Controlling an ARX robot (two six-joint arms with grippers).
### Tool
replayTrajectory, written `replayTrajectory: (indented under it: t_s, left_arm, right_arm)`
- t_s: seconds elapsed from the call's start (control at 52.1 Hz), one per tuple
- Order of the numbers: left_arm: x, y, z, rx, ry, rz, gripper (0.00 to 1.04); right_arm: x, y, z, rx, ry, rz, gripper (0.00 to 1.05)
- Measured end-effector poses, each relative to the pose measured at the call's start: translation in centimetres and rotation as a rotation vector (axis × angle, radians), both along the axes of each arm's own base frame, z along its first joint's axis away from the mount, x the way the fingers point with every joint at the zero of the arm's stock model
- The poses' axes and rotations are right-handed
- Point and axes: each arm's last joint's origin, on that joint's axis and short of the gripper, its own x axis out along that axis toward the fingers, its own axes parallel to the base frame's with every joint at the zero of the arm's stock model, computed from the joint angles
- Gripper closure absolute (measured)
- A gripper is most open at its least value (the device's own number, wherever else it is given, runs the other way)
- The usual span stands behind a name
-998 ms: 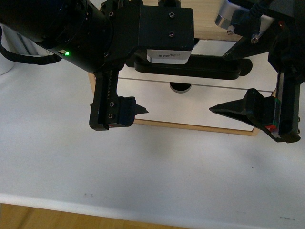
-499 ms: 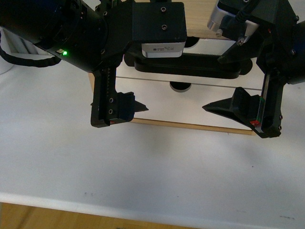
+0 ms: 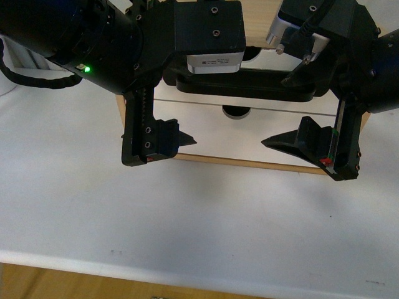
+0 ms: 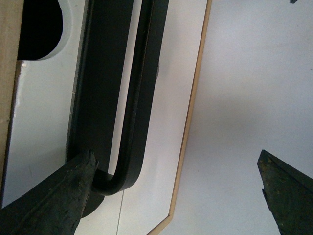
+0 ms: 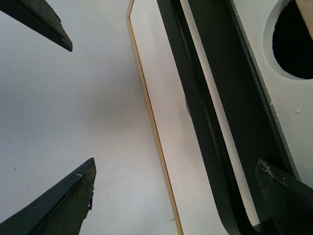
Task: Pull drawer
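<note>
The drawer (image 3: pixel 265 61) is the upper white front, and both arms hide most of it. Its long black bar handle (image 3: pixel 249 87) runs across below the wrists. My left gripper (image 3: pixel 181 112) is open at the handle's left end, and my right gripper (image 3: pixel 293 115) is open at its right end. In the left wrist view the handle (image 4: pixel 134 98) lies inside the left gripper (image 4: pixel 176 156), close against one finger (image 4: pixel 63 196). The notch (image 4: pixel 41 29) shows beside it. In the right wrist view the handle (image 5: pixel 195 98) passes between the fingers of the right gripper (image 5: pixel 176 164).
Under the handle sits the plain white drawer front (image 3: pixel 249 134), with a wooden strip (image 3: pixel 249 164) along its bottom. The white table (image 3: pixel 187 218) stretches from the cabinet to its front edge (image 3: pixel 187 268). One finger of the left gripper (image 5: pixel 39 19) shows in the right wrist view.
My right gripper has shifted left and slightly up, closer along the handle. The left gripper has barely moved. Both stay open.
</note>
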Motion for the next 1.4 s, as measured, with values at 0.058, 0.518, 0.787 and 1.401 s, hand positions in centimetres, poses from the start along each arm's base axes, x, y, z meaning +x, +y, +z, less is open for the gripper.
replayTrajectory:
  t_s: [0.058,0.518,0.787,1.401]
  left_arm:
    - [0.0,-0.1,0.0,0.0,0.001,-0.002,0.06]
    - [-0.3,-0.7,-0.7,0.016,0.025,-0.024,0.06]
    - [-0.5,-0.9,-0.7,0.062,0.042,-0.055,0.06]
    - [-2.4,-0.9,0.3,0.13,0.129,-0.087,0.06]
  right_arm:
    - [0.0,0.0,-0.1,-0.002,0.004,0.001,0.09]
    - [-0.2,0.3,-0.5,-0.033,0.013,0.036,0.09]
    - [-0.4,0.3,-0.5,-0.057,0.031,0.062,0.09]
    - [-2.4,0.0,0.0,-0.103,0.095,0.158,0.09]
